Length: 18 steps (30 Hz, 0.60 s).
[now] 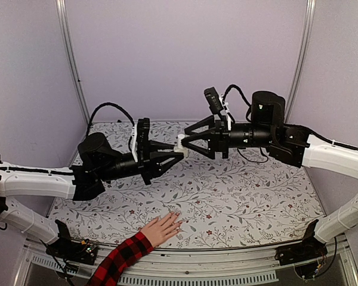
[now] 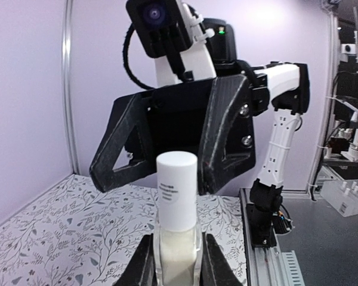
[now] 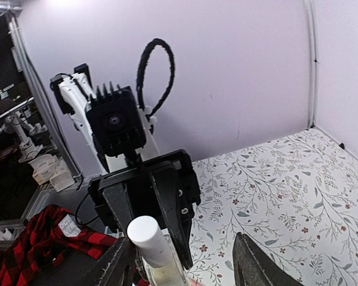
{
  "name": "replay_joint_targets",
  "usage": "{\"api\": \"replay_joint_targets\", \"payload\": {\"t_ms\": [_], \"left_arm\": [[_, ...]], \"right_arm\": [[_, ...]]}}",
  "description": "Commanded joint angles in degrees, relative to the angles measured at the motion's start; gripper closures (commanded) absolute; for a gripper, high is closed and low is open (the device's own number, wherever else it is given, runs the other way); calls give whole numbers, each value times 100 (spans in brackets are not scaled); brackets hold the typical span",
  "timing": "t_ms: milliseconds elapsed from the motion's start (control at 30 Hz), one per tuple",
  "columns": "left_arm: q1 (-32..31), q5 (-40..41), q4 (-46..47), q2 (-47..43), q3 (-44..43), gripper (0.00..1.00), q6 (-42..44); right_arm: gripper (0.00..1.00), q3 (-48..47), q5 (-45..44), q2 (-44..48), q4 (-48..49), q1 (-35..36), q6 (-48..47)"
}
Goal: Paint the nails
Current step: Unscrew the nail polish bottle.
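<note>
Pale glossy nails (image 1: 175, 215) tip a light-skinned hand (image 1: 163, 229) in a red-and-black plaid sleeve (image 1: 122, 259). The hand lies flat on the floral-patterned table (image 1: 244, 202), near its front edge. Above, the left gripper (image 2: 177, 262) clamps a small clear white-capped bottle (image 2: 176, 196). The right gripper (image 1: 181, 142) has its jaws apart on either side of the cap.

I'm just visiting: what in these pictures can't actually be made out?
The nails: top view, too small to tell painted from bare.
Label on the bottle: left wrist view, print too small to read.
Base of the bottle: same view, cut off by the bottom edge.
Whoever wears the plaid sleeve: top view, cut off by the bottom edge.
</note>
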<state>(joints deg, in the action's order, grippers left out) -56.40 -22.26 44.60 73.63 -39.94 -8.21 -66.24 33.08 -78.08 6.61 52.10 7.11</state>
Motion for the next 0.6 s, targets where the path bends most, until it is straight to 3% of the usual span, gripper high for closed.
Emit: {"api": "replay_joint_targets", "payload": {"t_ms": [0, 400, 567], "left_arm": [[-104, 991, -522, 60, -259, 100, 140], [-223, 1982, -1078, 379, -709, 100, 241], [-234, 2164, -1142, 402, -743, 100, 246]], "right_arm": [[42, -237, -1083, -2, -251, -42, 437], [58, -650, -1412, -588, -616, -42, 961], [74, -678, -1403, -688, -607, -42, 1048]]}}
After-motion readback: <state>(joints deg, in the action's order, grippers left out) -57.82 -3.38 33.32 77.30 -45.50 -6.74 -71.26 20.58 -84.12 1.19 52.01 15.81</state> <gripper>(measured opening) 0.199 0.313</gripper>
